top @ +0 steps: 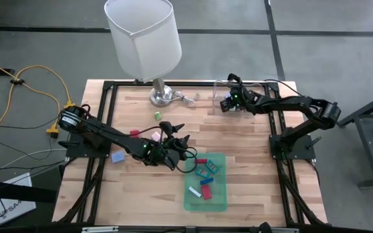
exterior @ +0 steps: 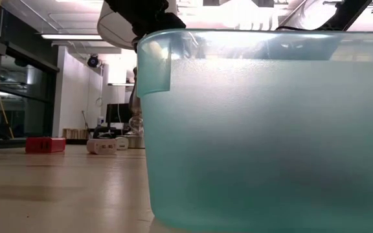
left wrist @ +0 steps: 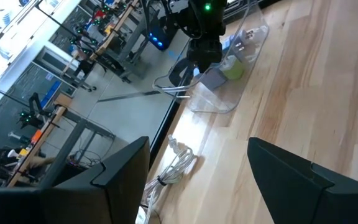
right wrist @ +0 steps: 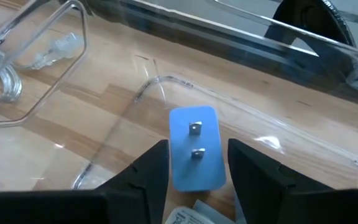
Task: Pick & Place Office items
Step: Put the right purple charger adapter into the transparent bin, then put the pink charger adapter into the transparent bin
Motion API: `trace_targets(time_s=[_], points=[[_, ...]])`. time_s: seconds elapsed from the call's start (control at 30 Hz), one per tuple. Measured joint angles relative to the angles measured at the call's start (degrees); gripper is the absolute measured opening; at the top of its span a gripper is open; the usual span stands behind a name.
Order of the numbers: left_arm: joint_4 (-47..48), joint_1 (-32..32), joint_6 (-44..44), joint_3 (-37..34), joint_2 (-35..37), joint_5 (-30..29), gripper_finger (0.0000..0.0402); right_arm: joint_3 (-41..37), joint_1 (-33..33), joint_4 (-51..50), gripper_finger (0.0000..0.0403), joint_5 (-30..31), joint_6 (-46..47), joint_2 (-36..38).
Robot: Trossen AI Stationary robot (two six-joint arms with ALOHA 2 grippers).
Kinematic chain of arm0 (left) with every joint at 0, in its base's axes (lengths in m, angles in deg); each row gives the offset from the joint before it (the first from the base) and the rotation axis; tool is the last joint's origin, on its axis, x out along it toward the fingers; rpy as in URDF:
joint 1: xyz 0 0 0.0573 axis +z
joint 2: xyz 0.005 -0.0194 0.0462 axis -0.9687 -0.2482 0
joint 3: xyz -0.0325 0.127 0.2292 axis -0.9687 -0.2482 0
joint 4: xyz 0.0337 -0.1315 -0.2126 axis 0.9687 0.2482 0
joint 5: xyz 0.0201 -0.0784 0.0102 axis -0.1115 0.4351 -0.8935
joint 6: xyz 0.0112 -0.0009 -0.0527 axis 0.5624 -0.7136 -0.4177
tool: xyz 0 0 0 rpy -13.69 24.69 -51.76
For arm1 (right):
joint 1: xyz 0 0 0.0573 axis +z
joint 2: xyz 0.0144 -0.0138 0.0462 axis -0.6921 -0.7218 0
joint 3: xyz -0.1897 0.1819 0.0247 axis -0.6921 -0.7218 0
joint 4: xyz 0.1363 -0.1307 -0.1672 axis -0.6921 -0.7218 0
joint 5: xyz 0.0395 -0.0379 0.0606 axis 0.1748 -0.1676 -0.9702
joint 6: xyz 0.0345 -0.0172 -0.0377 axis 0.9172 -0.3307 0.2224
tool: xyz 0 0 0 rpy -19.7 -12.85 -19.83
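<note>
The right gripper (top: 225, 103) is hovering over the clear plastic container (top: 238, 90) at the far right of the table (top: 251, 168), and its jaws are standing partly apart on either side of a blue block (right wrist: 195, 148) with two small metal studs; whether they are touching the block cannot be told. A green piece (left wrist: 233, 68) and a grey piece (left wrist: 212, 79) are lying in that container beneath the gripper. The left gripper (top: 177, 133) is reaching across the middle of the table, its jaws spread wide and holding nothing. Just to its right, the green translucent tray (top: 224, 194) is carrying several office items, among them a red stick (top: 202, 160), a teal clip (top: 214, 166) and a white piece (top: 194, 190). More items are lying loose on the table: a green block (top: 157, 116) on the far side, a pink piece (top: 155, 136) and a red block (top: 135, 133) beside the left arm, and a pale blue block (top: 117, 156) at the left. A white-shaded lamp (top: 144, 39) is standing at the far edge, its coiled cord (left wrist: 176, 165) resting nearby.
</note>
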Motion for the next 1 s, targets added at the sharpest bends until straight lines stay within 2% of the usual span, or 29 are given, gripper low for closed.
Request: trace_targets(time_s=[0.13,0.27,0.6,0.7,0.87,1.0], points=[[0.1,0.0,0.0,0.0,0.0,1.9,0.0262,0.0,0.0,1.2,0.0152,-0.5,-1.2,0.1],[0.1,-0.6,1.1,0.0,0.0,2.0,0.0262,0.0,0.0,4.2,0.0153,-5.4,-1.9,2.3],[1.4,-3.3,3.1,0.1,2.9,1.0,0.0262,0.0,0.0,2.2,0.0150,-10.2,-4.1,14.3],[5.0,-3.8,-0.2,0.1,3.2,2.8,0.0262,0.0,0.1,1.7,0.0150,-13.8,-4.1,17.3],[12.7,-4.2,-8.9,0.1,3.8,11.5,0.0262,0.0,1.8,1.7,0.0150,-19.6,-4.0,20.8],[16.9,-4.2,-13.0,0.0,5.1,12.7,0.0262,0.0,3.7,1.7,0.0150,-23.1,-4.1,22.7]])
